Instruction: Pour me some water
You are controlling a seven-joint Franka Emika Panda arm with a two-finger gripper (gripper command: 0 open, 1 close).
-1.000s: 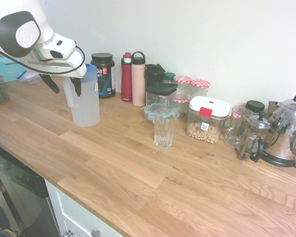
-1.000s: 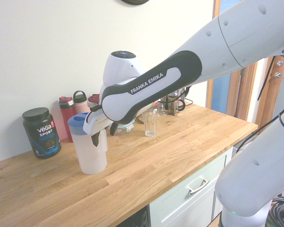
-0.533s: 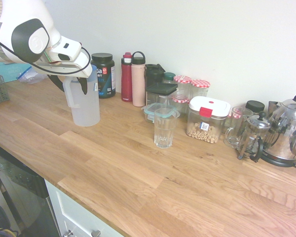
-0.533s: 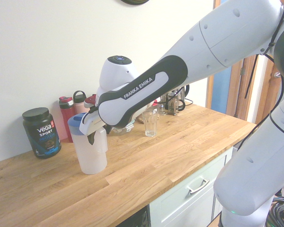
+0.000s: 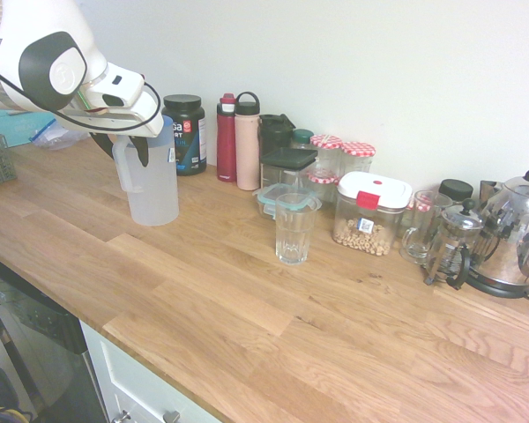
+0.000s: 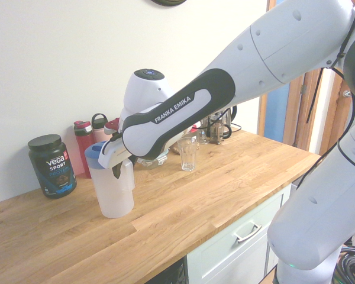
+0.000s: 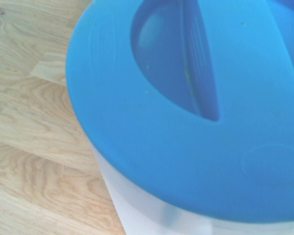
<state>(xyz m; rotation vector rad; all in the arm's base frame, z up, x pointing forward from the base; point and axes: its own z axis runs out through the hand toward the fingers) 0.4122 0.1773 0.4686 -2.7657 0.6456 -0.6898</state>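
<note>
A frosted white pitcher point(image 5: 154, 189) with a blue lid point(image 7: 186, 122) stands upright on the wooden counter point(image 5: 247, 300), also seen from the other side point(image 6: 112, 198). The water cannot be made out through its frosted wall. My gripper point(image 5: 125, 152) reaches down over the pitcher's handle point(image 5: 123, 172), one dark finger on each side of it and close to it, still open. In the second exterior view the gripper point(image 6: 121, 171) sits at the handle just under the lid. An empty clear glass point(image 5: 293, 231) stands further right on the counter, apart from the pitcher point(image 6: 187, 155).
Behind the pitcher stand a black tub point(image 5: 187, 132), a red bottle point(image 5: 226, 139) and a pink bottle point(image 5: 247, 145). Jars, a lidded food box point(image 5: 368, 213), a French press point(image 5: 450, 245) and a steel kettle point(image 5: 511, 233) line the wall to the right.
The gripper has shifted in over the pitcher's handle, and its fingers have drawn closer together around it. Pitcher and glass stay put.
</note>
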